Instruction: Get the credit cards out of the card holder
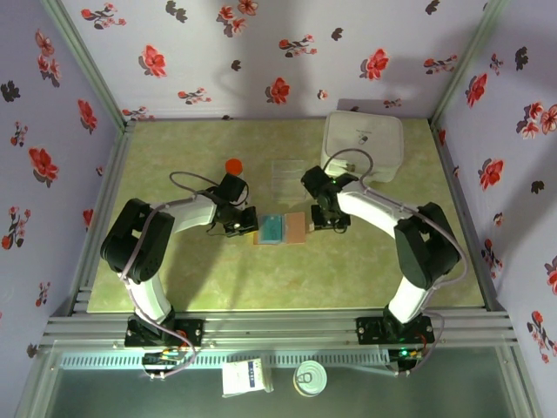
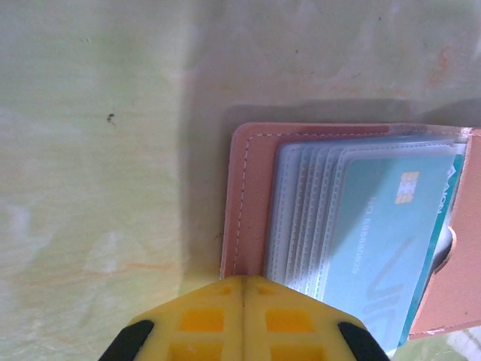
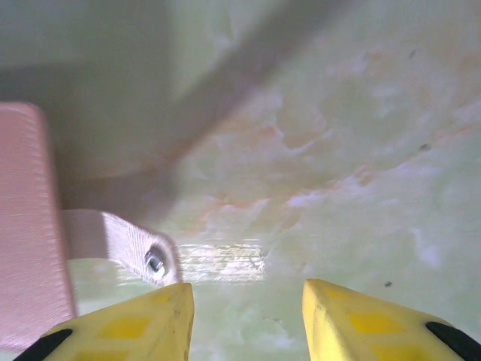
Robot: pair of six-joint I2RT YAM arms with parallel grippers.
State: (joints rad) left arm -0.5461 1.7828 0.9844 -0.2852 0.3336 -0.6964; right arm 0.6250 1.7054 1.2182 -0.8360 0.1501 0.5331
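- One card holder (image 1: 297, 228) is seen from above. It is laid open near the middle of the table (image 1: 174, 279), between the two arms.
- One teal card (image 2: 383, 241) with a small gold chip is seen plainly. It is tucked in the top clear sleeve of the holder.
- Several clear sleeves (image 2: 297, 218) are stacked under it like steps. Whether more cards are kept inside them cannot be told.
- The card's right side is seen beside the brown flap, and its bottom is cut off by the picture's edge.
- The two yellow fingers of the left gripper (image 2: 244, 289) are pressed tight together, and nothing is held between them. Their tips are set right at the near edge of the holder.
- The two yellow fingers of the right gripper (image 3: 246, 289) are held partly apart, and nothing is gripped. Bare table is seen in the gap.
- One strap (image 3: 105, 235) with one shiny snap (image 3: 155, 262) is seen just beside the right gripper's left finger. The holder's brown cover is blurred here and cut off at the left.
- One white box (image 1: 363, 145), one clear tray (image 1: 287, 174) and one small red thing (image 1: 233, 165) are placed at the far side. The tray is hard to make out.
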